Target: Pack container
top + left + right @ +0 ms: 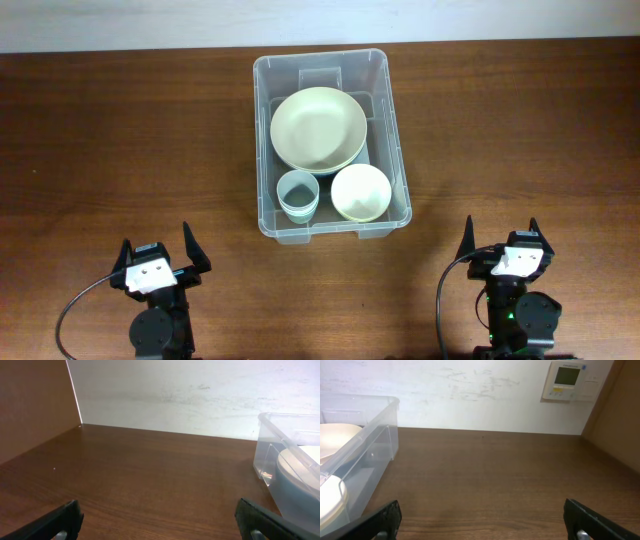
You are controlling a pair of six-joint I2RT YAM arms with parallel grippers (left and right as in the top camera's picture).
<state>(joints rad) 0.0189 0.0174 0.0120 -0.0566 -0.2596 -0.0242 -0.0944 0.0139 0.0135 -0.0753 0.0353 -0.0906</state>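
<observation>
Our left tool [155, 237] and right tool [500, 222] stand fully spread, holding nothing. The container [258, 140] looks packed, so we'd park both well clear of its rim.

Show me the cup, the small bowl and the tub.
Cup [298, 194], overhead view, its inner bottom.
Small bowl [360, 191], overhead view, its inner centre.
Tub [335, 230], overhead view, its near rim.

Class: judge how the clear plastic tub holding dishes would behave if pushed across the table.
The clear plastic tub would probably slide rather than tip: it sits low and wide on the wooden table. Loaded with a wide pale green dish, a grey-green cup and a cream bowl, it is likely heavy. Its thin walls may flex.
</observation>
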